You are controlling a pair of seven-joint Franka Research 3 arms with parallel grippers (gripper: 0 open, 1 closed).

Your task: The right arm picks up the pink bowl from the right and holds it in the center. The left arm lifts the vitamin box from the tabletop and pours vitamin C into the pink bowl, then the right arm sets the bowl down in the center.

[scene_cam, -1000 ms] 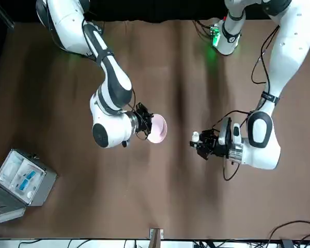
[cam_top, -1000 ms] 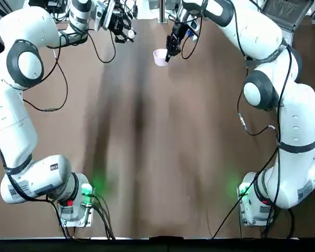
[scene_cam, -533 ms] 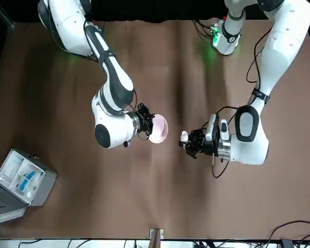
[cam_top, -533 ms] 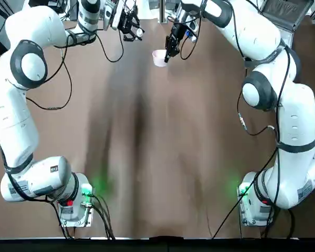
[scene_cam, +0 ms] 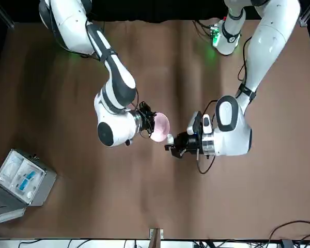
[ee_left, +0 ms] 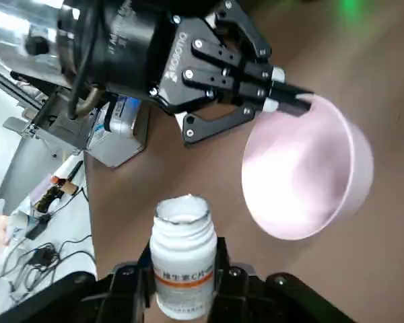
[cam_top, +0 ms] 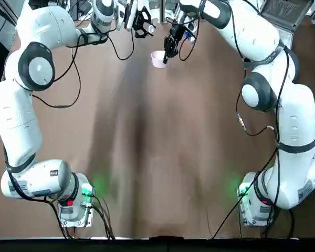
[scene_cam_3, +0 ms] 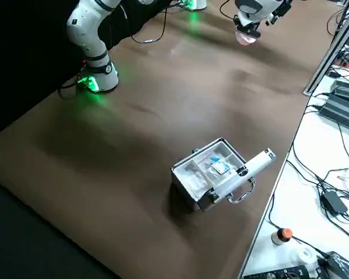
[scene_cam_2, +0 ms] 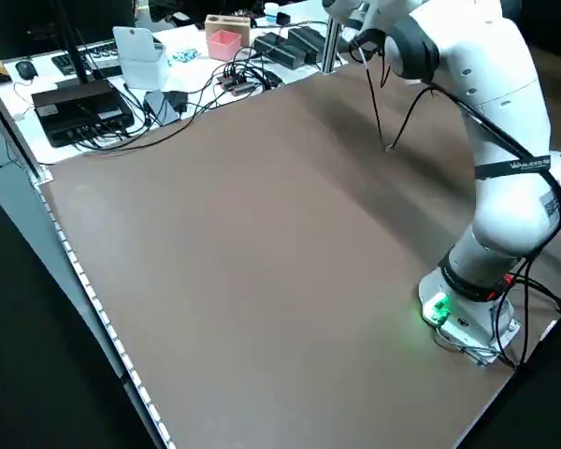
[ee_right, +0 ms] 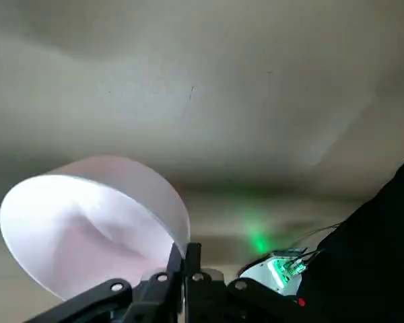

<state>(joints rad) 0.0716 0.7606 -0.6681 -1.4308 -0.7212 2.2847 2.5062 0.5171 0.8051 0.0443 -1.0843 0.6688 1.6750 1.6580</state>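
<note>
The left gripper (scene_cam: 174,149) has moved in from the side since a moment ago. Now the vitamin bottle (scene_cam: 169,139) it carries is right next to the pink bowl (scene_cam: 160,127), where before there was a wide gap between them. The bowl has hardly moved.

The left gripper's fingers (ee_left: 223,259) are pressed tight on both sides of the little white vitamin bottle (ee_left: 183,259). The bottle has no lid on, and its open mouth points at the bowl. I cannot see what is inside it.

The right gripper (scene_cam: 146,121) pinches the rim of the pink bowl with its fingers (ee_right: 190,259) squeezed together. It holds the bowl up off the tabletop (scene_cam: 160,201), near the middle. The bowl (ee_left: 306,178) looks bare inside.

A grey case (scene_cam: 21,181) lies open far off at the table's corner, with blue and white things in it.
</note>
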